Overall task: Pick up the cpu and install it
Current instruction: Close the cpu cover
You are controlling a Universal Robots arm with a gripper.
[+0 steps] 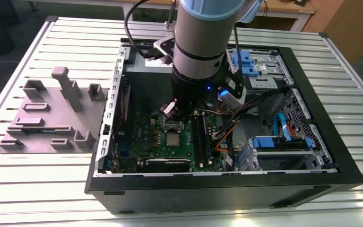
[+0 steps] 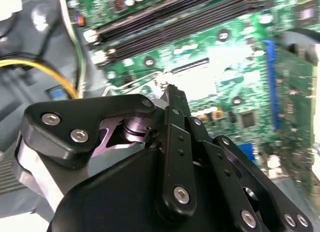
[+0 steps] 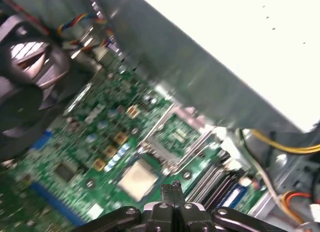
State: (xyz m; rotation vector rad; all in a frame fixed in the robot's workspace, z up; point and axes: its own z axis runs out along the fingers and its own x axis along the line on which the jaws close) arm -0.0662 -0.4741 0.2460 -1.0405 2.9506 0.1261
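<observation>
In the exterior view the arm reaches down into the open computer case (image 1: 307, 142) on the slatted table (image 1: 36, 189); the cpu (image 1: 170, 138) lies flat in the socket on the motherboard (image 1: 147, 142), just beside the open load plate. The tool's tip is in view there.

In the second wrist view the tool (image 2: 172, 92) has its fingers pressed together, holding nothing. Its bulk covers the board below.

In the first wrist view the tool (image 3: 172, 188) hovers near the cpu (image 3: 137, 178). With fingers this narrow, a descent could strike the chip or nearby components; the open socket (image 3: 175, 137) risks bent contacts.
</observation>
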